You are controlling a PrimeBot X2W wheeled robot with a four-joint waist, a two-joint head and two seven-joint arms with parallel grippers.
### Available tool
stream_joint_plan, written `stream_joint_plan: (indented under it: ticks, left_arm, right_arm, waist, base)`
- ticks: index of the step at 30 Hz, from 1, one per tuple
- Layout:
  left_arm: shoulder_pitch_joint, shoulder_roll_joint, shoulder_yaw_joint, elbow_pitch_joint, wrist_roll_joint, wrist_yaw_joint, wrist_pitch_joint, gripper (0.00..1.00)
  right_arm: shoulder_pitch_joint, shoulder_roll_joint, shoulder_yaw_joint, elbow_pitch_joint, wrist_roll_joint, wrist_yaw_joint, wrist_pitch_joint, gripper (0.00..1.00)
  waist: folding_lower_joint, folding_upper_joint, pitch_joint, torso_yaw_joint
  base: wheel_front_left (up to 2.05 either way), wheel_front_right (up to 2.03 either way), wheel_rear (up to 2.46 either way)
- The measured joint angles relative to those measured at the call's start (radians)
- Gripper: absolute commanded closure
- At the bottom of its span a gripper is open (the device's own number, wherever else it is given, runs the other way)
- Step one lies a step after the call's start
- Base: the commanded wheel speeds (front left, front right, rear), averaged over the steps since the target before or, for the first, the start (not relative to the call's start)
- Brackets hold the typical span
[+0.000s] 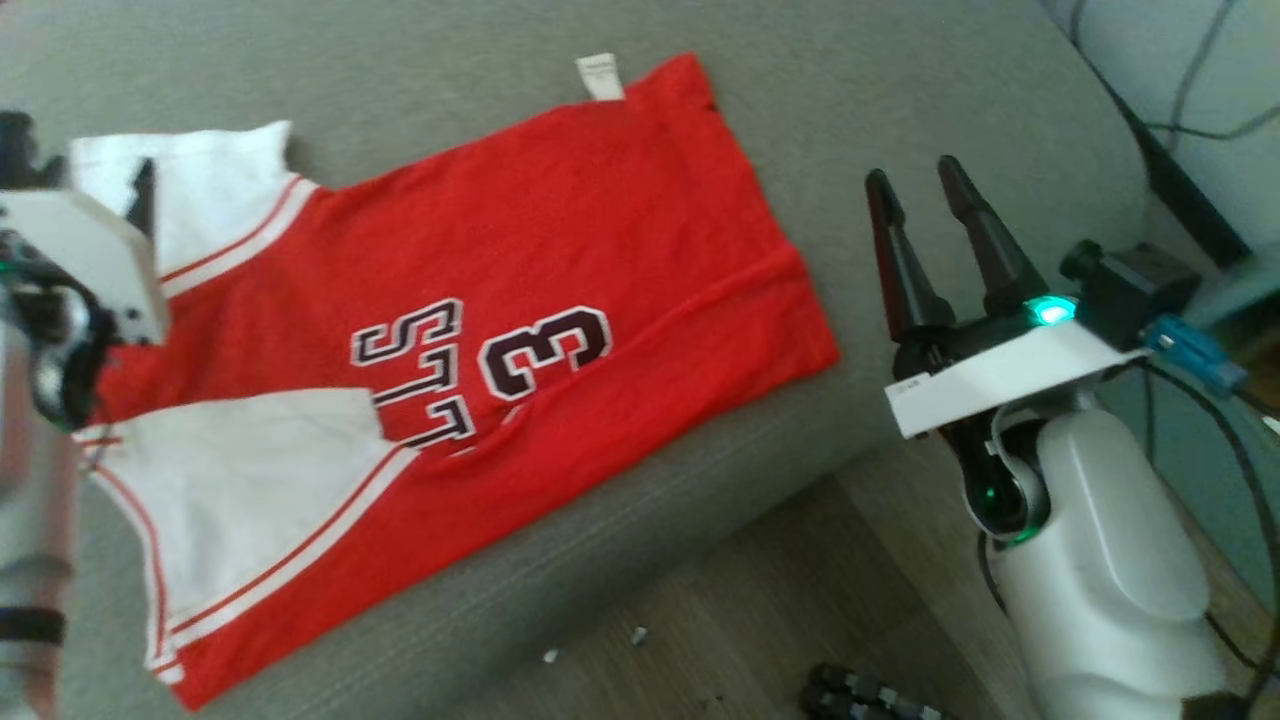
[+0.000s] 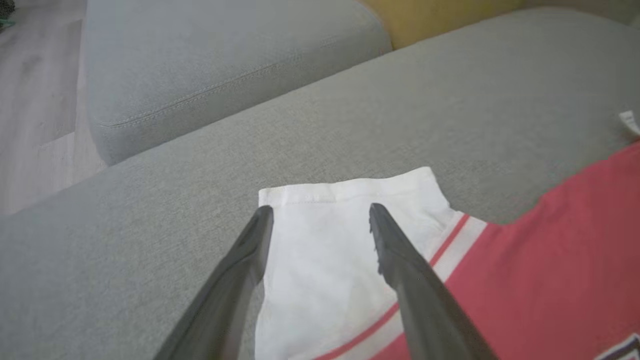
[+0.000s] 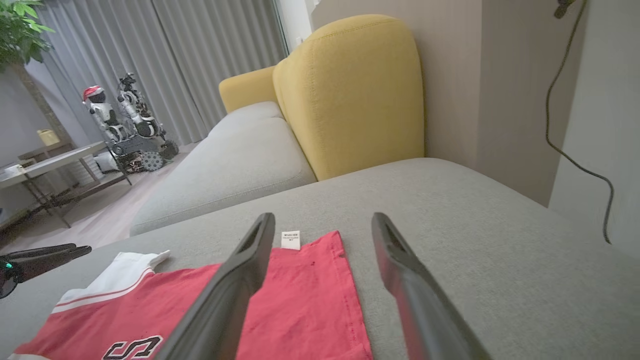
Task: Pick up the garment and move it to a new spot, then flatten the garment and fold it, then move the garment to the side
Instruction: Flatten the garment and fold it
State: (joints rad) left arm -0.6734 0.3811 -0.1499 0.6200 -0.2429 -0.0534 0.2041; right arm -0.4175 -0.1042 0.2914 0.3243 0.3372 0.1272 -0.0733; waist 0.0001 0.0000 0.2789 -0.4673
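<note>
The red garment point(image 1: 560, 250) (numbered 3) is laid flat on the grey sofa point(image 1: 900, 80), mid-frame. The left gripper point(image 2: 320, 212) is spread wide over one white sleeve point(image 2: 325, 260), contact unclear. The right gripper point(image 1: 912, 175) is seen parted, empty, at right.

The shirt point(image 1: 560, 260) lies spread on the sofa seat point(image 1: 900, 90), sleeves to the left and hem to the right. Its far sleeve point(image 1: 215, 190) and near sleeve point(image 1: 240, 480) lie side by side at the left end, and a tag point(image 1: 600, 76) sticks out past the far edge near the hem. The left gripper point(image 2: 321, 209) is over the far sleeve. The right gripper point(image 1: 913, 173) is right of the hem, apart from the shirt. The floor point(image 1: 740, 590) lies nearer than the seat. A backrest point(image 3: 350, 90) stands at the seat's far side, with a cable point(image 3: 555, 125) on the wall to its right.
</note>
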Motion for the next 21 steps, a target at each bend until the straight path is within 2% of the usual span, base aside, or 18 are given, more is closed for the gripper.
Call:
stream_joint_plan:
  ticks: [8, 10, 21]
  left_arm:
    - [-0.115, 0.081, -0.042, 0.131, 0.066, -0.008, 0.095, 0.00]
    - [-0.138, 0.104, -0.076, 0.169, 0.116, 0.010, 0.091, 0.00]
    - [-0.213, 0.107, -0.095, 0.349, 0.124, 0.016, 0.061, 0.00]
  right_arm:
    - [-0.038, 0.023, 0.047, 0.030, 0.004, 0.000, -0.031, 0.00]
    - [-0.038, 0.024, 0.048, 0.039, 0.004, 0.000, -0.043, 0.00]
    - [-0.038, 0.032, 0.043, 0.038, 0.004, 0.000, -0.057, 0.00]
  waist:
    - [0.0000, 0.0000, 0.042, -0.090]
    - [0.0001, 0.0000, 0.054, -0.099]
    - [0.0000, 0.0000, 0.072, -0.103]
  base:
    - [0.00, 0.00, 0.00]
    - [0.00, 0.00, 0.00]
    - [0.00, 0.00, 0.00]
